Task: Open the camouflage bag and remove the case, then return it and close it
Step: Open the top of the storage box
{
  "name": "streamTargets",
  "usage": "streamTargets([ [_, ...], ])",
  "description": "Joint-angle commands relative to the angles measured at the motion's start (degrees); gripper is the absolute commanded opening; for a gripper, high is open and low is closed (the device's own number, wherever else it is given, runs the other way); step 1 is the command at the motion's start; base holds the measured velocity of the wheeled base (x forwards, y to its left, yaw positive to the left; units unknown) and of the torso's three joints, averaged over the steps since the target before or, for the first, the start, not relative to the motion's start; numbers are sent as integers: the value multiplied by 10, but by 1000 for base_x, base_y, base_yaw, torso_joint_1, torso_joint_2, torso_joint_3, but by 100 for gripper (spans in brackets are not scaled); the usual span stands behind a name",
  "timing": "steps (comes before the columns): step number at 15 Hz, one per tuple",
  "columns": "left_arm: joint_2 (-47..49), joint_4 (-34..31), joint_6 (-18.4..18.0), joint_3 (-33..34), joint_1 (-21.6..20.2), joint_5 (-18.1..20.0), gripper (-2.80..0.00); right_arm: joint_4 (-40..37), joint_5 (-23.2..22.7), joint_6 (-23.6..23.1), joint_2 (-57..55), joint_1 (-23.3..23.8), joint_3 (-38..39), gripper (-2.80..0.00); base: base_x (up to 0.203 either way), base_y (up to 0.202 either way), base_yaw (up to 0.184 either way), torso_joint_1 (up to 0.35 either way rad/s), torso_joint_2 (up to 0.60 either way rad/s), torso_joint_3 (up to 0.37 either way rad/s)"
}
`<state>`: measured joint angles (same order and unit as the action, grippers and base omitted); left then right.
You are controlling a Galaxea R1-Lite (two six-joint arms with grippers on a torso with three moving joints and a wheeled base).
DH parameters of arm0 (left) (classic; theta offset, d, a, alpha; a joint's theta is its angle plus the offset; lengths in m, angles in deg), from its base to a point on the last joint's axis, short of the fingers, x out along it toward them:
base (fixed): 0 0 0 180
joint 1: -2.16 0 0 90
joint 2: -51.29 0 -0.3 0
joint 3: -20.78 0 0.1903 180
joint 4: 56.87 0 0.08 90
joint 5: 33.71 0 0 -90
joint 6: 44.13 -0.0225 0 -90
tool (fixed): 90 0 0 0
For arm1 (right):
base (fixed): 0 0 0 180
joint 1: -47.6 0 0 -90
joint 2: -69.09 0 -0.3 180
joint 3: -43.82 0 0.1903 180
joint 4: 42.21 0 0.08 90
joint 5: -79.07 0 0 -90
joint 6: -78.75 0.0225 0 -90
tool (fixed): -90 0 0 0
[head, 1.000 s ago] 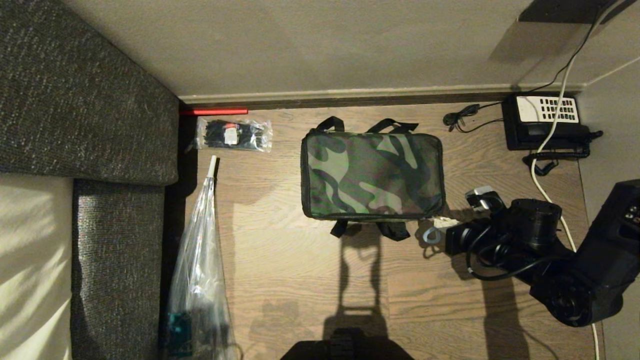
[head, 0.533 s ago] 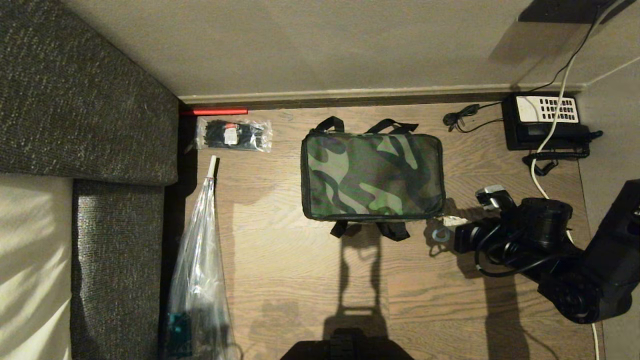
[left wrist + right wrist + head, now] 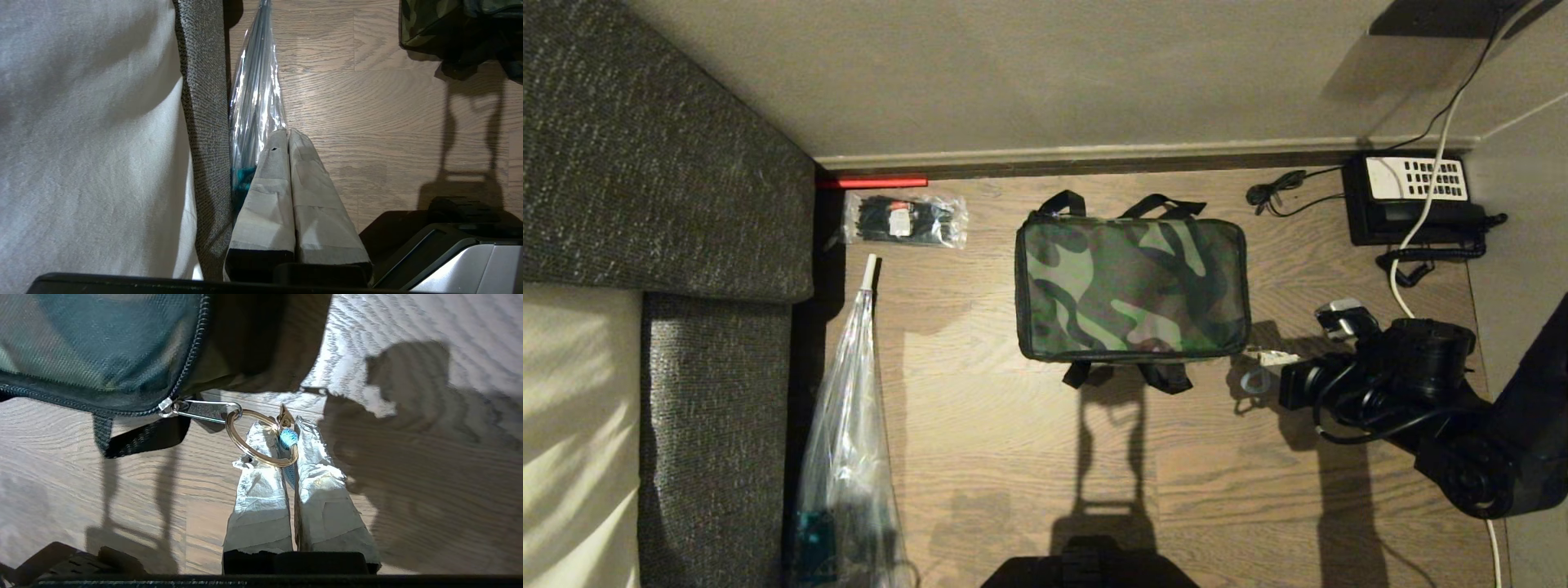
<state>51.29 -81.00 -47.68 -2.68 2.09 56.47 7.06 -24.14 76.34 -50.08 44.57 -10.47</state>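
The camouflage bag point(image 3: 1131, 286) lies flat on the wooden floor with its lid down, and it also shows in the left wrist view point(image 3: 425, 20). My right gripper point(image 3: 1262, 359) is just off the bag's front right corner. In the right wrist view this gripper point(image 3: 286, 428) is shut on a blue cord tab point(image 3: 288, 437). The tab hangs on a brass ring point(image 3: 261, 437) clipped to the bag's metal zipper pull point(image 3: 204, 409). My left gripper point(image 3: 288, 132) is parked high beside the sofa, shut and empty. The case is out of view.
A black telephone point(image 3: 1417, 200) with cords and a white cable point(image 3: 1401, 294) sits at the back right. A packet of black ties point(image 3: 905, 219) and a long clear plastic umbrella point(image 3: 849, 441) lie beside the grey sofa point(image 3: 645, 163) on the left. The wall runs close behind the bag.
My right arm has moved to the right, drawing the ring and zipper pull along to the bag's front right corner. The bag and the left arm have stayed put.
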Motion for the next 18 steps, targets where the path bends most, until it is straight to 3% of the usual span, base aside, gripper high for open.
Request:
streamTargets([
  [1,0,0,-1,0,0,0,-280,-1,-11,0,9,12,-5,-280,0,0,0,0,0,0],
  [9,0,0,0,0,0,0,-280,-37,-34,5,15,11,-65,-280,0,0,0,0,0,0],
  [12,0,0,-1,0,0,0,-280,-41,-80,1,16,11,-76,-280,0,0,0,0,0,0],
  [18,0,0,-1,0,0,0,-280,-49,-84,-1,11,12,-96,-280,0,0,0,0,0,0],
])
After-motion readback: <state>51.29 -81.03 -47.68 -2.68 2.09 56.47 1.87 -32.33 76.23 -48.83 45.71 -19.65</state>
